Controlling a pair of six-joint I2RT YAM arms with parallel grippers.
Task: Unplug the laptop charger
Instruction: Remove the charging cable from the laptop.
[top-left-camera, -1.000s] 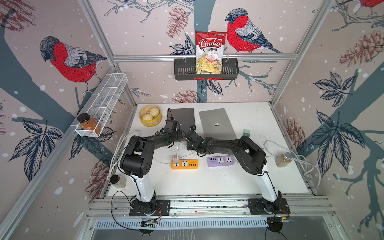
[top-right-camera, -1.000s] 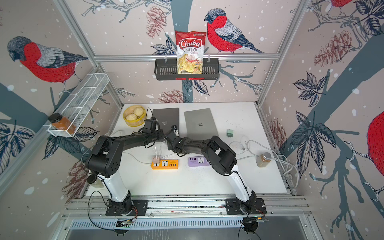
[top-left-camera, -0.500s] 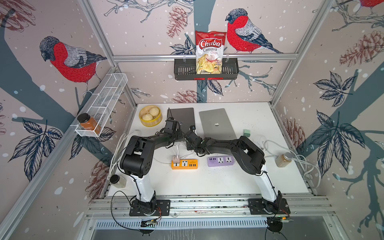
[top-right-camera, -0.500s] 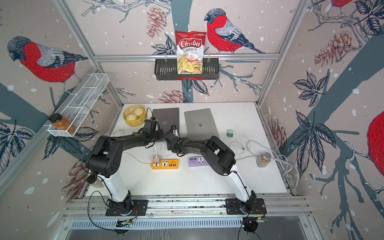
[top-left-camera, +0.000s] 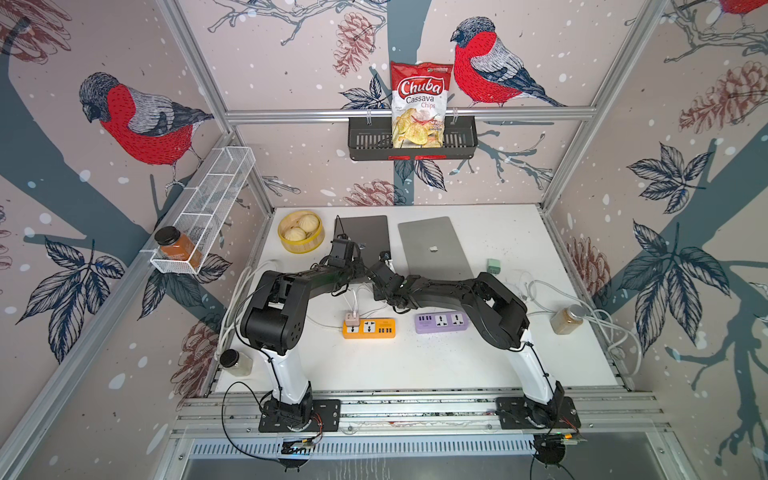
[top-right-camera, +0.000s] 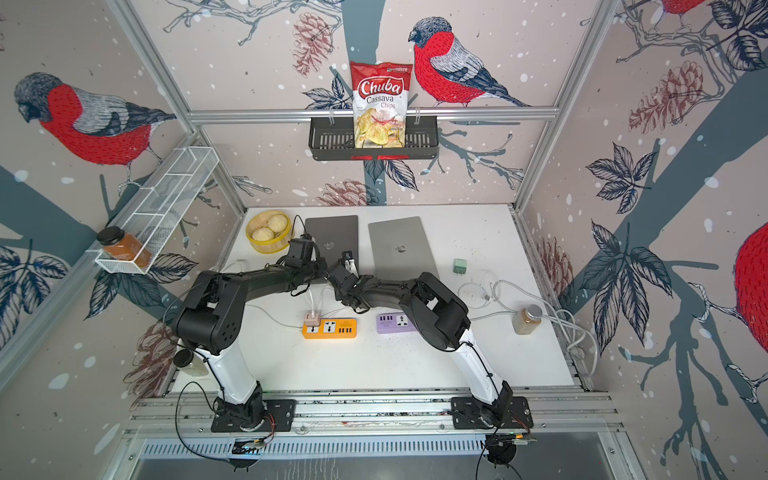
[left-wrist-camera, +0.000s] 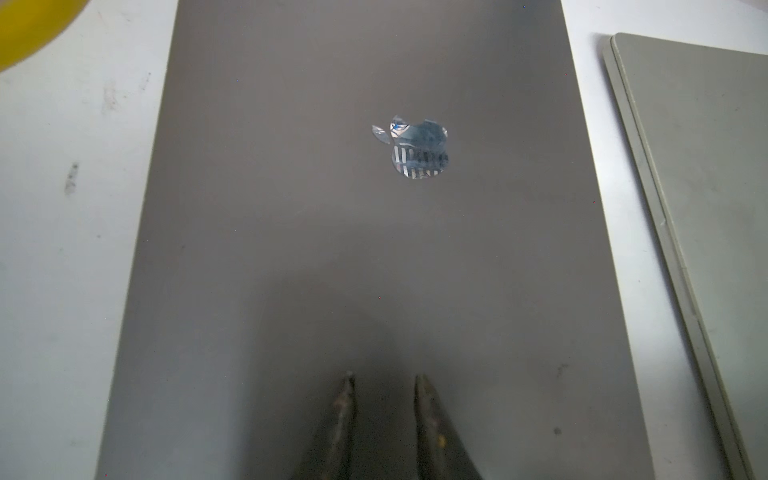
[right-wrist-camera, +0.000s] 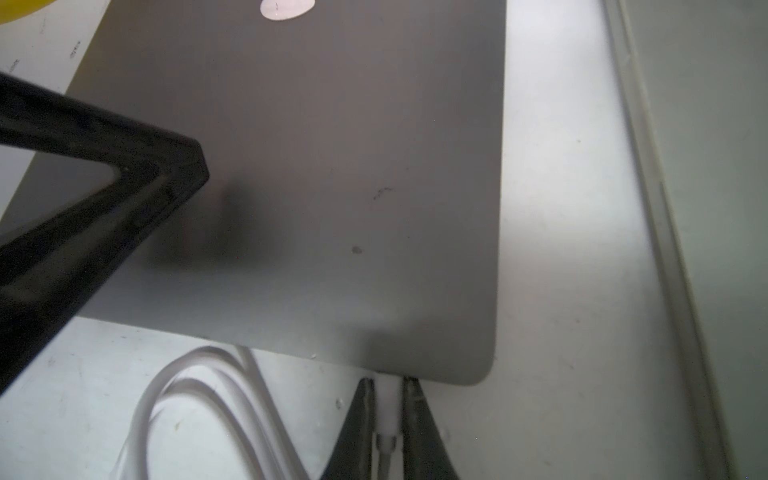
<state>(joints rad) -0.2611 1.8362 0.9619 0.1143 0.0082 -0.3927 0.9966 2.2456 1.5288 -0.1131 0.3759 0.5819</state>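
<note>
Toward the worktop (top-left-camera: 436, 365) back edge, your right fingers (right-wrist-camera: 362, 428) clamp the plug (right-wrist-camera: 387, 411); pull straight out (left fingers (left-wrist-camera: 343, 415), near-closed, empty, steady the laptop (left-wrist-camera: 374, 249)).

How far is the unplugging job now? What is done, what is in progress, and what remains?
Done: the right gripper is shut on the white charger plug at the edge of the dark laptop.
In hand: the left gripper appears to press down on that laptop, holding nothing, probably to steady it.
Left: the plug is not yet out; it likely needs a straight pull away from the laptop.
</note>
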